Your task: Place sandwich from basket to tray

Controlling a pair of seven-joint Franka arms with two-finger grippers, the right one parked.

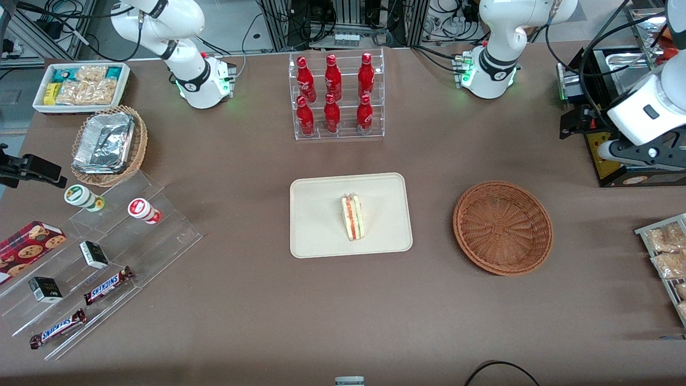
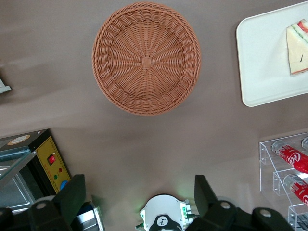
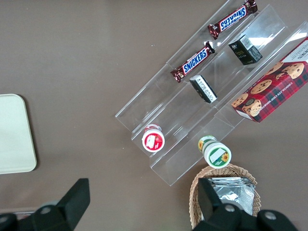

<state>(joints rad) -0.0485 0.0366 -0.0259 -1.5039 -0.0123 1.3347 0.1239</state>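
The sandwich [image 1: 353, 217], a pale bread wedge with red and yellow filling, lies on the cream tray [image 1: 321, 236] in the middle of the table. The reddish-brown wicker basket [image 1: 502, 228] stands beside the tray toward the working arm's end and holds nothing. My gripper [image 1: 643, 155] hangs high above the table at the working arm's end, farther from the front camera than the basket. In the left wrist view the gripper [image 2: 139, 192] is open with nothing between its fingers, well apart from the basket [image 2: 146, 57], the tray [image 2: 262, 62] and the sandwich [image 2: 298, 45].
A clear rack of red bottles [image 1: 336, 96] stands farther from the front camera than the tray. A black appliance [image 1: 621, 166] sits under my gripper. Bagged pastries [image 1: 667, 252] lie at the working arm's end. A tan basket with foil containers [image 1: 107, 145] and acrylic snack steps [image 1: 107, 257] are at the parked arm's end.
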